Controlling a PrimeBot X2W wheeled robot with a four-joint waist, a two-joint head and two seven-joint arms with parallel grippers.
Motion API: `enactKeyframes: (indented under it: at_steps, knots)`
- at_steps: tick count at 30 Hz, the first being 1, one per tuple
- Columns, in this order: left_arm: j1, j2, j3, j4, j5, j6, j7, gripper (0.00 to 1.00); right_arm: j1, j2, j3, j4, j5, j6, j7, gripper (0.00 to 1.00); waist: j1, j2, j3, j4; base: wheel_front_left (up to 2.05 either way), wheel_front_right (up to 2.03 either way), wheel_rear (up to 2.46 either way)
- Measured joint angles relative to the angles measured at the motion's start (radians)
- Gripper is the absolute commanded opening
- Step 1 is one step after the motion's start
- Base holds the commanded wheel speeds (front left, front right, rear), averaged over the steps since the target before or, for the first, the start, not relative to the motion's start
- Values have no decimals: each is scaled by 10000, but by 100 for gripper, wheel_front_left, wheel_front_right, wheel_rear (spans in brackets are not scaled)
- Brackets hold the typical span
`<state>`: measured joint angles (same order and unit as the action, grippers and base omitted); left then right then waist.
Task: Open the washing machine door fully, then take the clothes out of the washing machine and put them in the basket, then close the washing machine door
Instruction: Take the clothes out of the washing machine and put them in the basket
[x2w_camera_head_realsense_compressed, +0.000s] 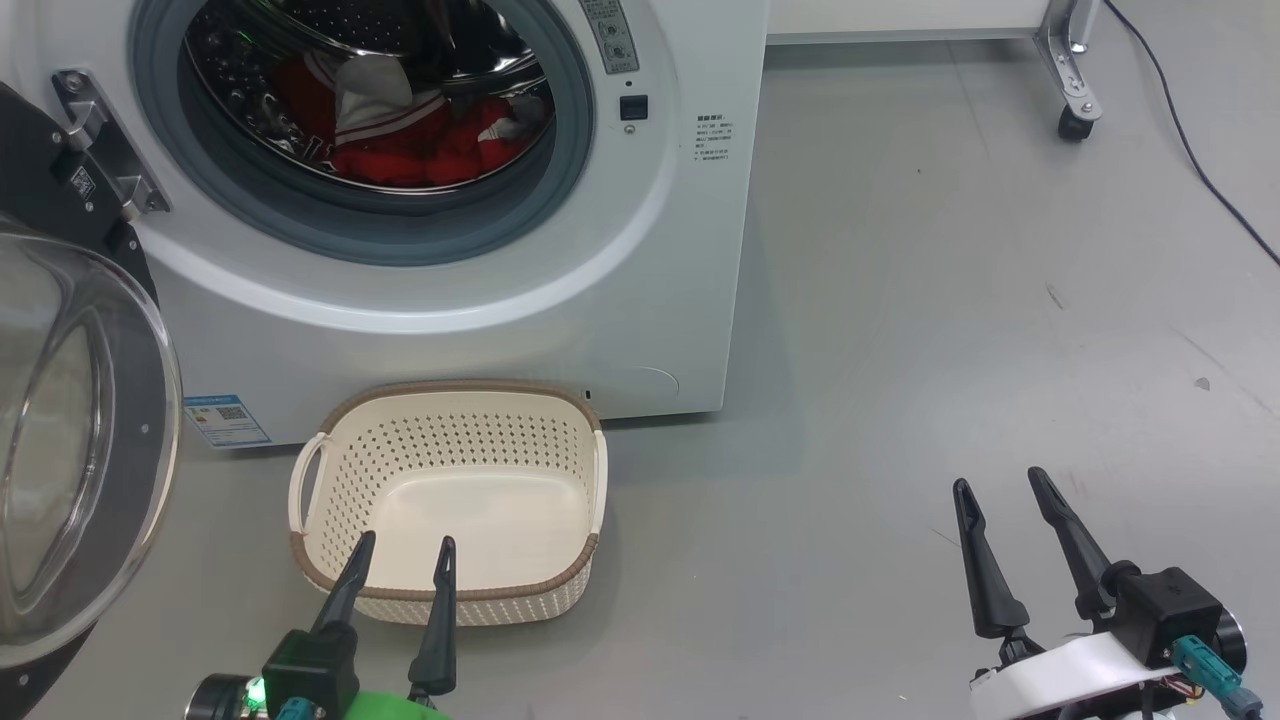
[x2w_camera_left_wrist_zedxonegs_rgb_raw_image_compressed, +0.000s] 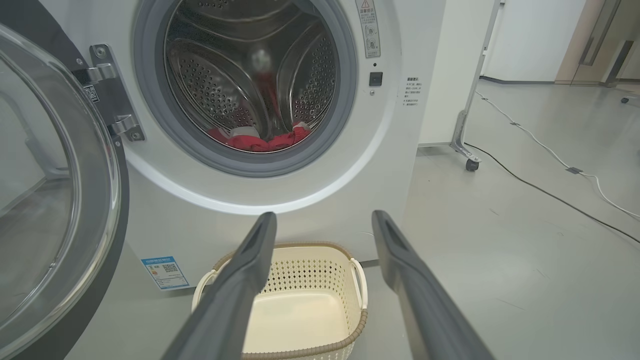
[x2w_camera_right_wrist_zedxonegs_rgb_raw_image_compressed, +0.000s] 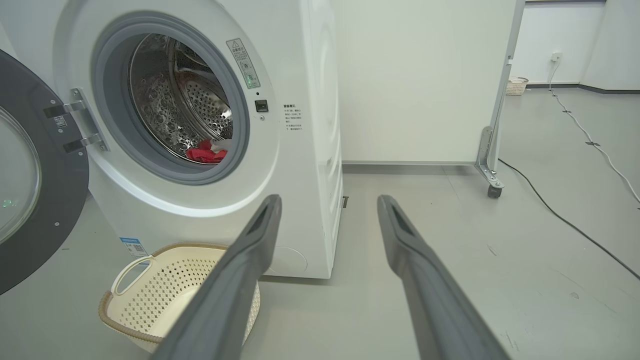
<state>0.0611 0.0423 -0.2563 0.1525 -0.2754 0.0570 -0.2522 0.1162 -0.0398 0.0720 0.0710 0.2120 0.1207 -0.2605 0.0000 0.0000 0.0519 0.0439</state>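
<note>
The white washing machine (x2w_camera_head_realsense_compressed: 640, 280) (x2w_camera_left_wrist_zedxonegs_rgb_raw_image_compressed: 400, 165) (x2w_camera_right_wrist_zedxonegs_rgb_raw_image_compressed: 310, 150) stands with its door (x2w_camera_head_realsense_compressed: 70, 440) (x2w_camera_left_wrist_zedxonegs_rgb_raw_image_compressed: 50, 200) (x2w_camera_right_wrist_zedxonegs_rgb_raw_image_compressed: 30, 170) swung wide open to the left. Red clothes (x2w_camera_head_realsense_compressed: 420, 140) (x2w_camera_left_wrist_zedxonegs_rgb_raw_image_compressed: 260, 142) (x2w_camera_right_wrist_zedxonegs_rgb_raw_image_compressed: 205, 154) with white trim lie low in the steel drum. On the floor in front sits the cream basket (x2w_camera_head_realsense_compressed: 450, 500) (x2w_camera_left_wrist_zedxonegs_rgb_raw_image_compressed: 300, 305) (x2w_camera_right_wrist_zedxonegs_rgb_raw_image_compressed: 165, 295), with nothing in it. My left gripper (x2w_camera_head_realsense_compressed: 405, 555) (x2w_camera_left_wrist_zedxonegs_rgb_raw_image_compressed: 322, 225) hangs open at the basket's near rim. My right gripper (x2w_camera_head_realsense_compressed: 1000, 490) (x2w_camera_right_wrist_zedxonegs_rgb_raw_image_compressed: 327, 205) stands open over bare floor, right of the machine. Neither holds anything.
A wheeled metal frame leg (x2w_camera_head_realsense_compressed: 1072, 90) (x2w_camera_left_wrist_zedxonegs_rgb_raw_image_compressed: 465, 145) (x2w_camera_right_wrist_zedxonegs_rgb_raw_image_compressed: 492, 170) stands behind the machine at the right. A dark cable (x2w_camera_head_realsense_compressed: 1200, 170) (x2w_camera_left_wrist_zedxonegs_rgb_raw_image_compressed: 550, 195) (x2w_camera_right_wrist_zedxonegs_rgb_raw_image_compressed: 565, 220) and a white cable (x2w_camera_left_wrist_zedxonegs_rgb_raw_image_compressed: 595, 185) run across the grey floor there. A small basket (x2w_camera_right_wrist_zedxonegs_rgb_raw_image_compressed: 515, 86) sits far back by the wall.
</note>
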Motion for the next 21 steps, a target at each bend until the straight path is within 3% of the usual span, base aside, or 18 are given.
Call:
enactKeyframes:
  at_steps: [21]
  knots:
    - [-99, 0, -75, -65, 0, 46, 0, 100, 5, 0, 75, -17, 81, -13, 0, 100, 0, 0, 93, 48, 90, -90, 0]
